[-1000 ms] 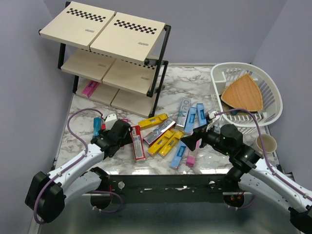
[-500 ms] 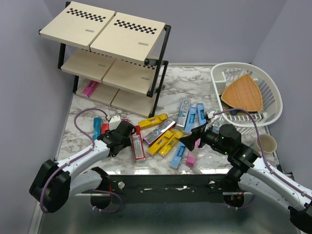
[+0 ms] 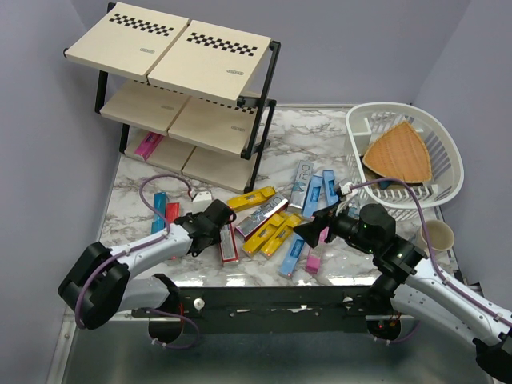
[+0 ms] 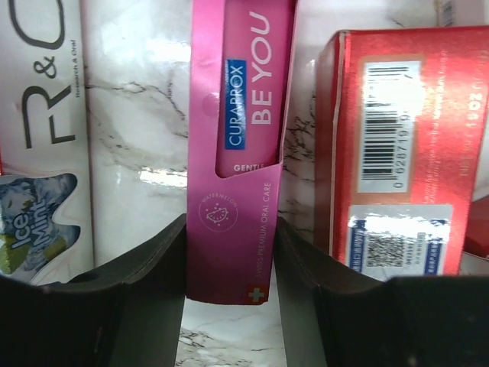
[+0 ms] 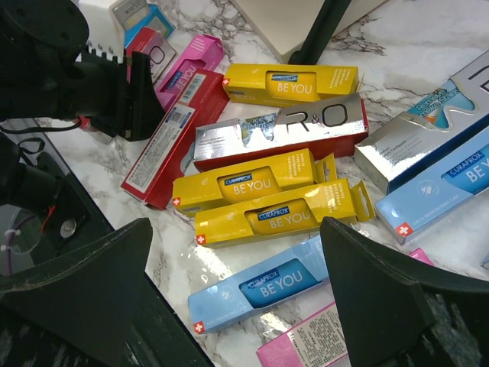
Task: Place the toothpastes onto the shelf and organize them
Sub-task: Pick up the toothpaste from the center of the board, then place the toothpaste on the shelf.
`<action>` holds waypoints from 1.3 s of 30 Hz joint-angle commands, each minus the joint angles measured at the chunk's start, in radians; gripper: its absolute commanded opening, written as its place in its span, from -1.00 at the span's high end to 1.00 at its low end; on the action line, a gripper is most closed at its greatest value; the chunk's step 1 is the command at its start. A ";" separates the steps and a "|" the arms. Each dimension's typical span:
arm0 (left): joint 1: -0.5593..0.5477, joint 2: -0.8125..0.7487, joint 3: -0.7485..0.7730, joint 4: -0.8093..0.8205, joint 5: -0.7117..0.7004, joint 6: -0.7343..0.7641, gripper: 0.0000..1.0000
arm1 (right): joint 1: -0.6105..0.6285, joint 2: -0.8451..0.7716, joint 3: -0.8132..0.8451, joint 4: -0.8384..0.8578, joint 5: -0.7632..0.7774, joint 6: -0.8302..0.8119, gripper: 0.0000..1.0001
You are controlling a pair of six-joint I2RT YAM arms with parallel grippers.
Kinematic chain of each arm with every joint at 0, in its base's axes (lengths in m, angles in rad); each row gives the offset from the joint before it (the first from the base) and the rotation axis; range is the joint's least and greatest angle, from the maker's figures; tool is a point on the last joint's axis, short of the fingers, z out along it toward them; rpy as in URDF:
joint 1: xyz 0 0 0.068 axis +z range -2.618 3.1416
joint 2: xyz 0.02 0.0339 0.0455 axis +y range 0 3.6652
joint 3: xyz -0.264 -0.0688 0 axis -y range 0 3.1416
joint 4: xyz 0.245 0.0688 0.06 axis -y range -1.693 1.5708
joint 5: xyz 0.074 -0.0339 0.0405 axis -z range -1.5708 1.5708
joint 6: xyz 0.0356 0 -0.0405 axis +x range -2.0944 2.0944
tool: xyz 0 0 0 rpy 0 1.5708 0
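Several toothpastes [image 3: 272, 234] lie scattered on the marble table in front of the shelf [image 3: 172, 52]. My left gripper [image 4: 231, 222] is low over the left side of the pile, both jaws pressed against the sides of a pink toothpaste box [image 4: 237, 153]. A red box [image 4: 397, 153] lies right of it and a silver one [image 4: 38, 153] to the left. My right gripper [image 5: 235, 224] hovers open above yellow boxes [image 5: 275, 216] and a light blue box [image 5: 267, 284], holding nothing. One pink box [image 3: 148, 145] lies on the shelf's bottom board.
A white plastic basket [image 3: 448, 144] with a wedge-shaped wooden board [image 3: 398, 154] stands at the back right. A paper cup [image 3: 438, 235] sits by the right table edge. The shelf's black posts [image 3: 258, 128] stand just behind the pile.
My left gripper slid right toward the pile and its jaws closed onto the pink box. The right gripper stayed open and almost still.
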 commanded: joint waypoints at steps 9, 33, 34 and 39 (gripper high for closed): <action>-0.031 -0.034 0.144 -0.083 -0.050 0.048 0.28 | 0.003 -0.002 -0.012 0.023 -0.013 0.002 -0.99; 0.530 0.002 0.365 0.153 0.346 0.813 0.29 | 0.049 -0.059 -0.002 -0.016 0.055 -0.011 -0.99; 0.558 0.013 0.360 0.165 0.358 0.860 0.29 | 0.060 -0.064 -0.002 -0.019 0.062 -0.013 -1.00; 0.694 0.087 0.321 0.302 0.524 0.976 0.29 | 0.098 -0.097 -0.010 -0.017 0.095 -0.014 -0.99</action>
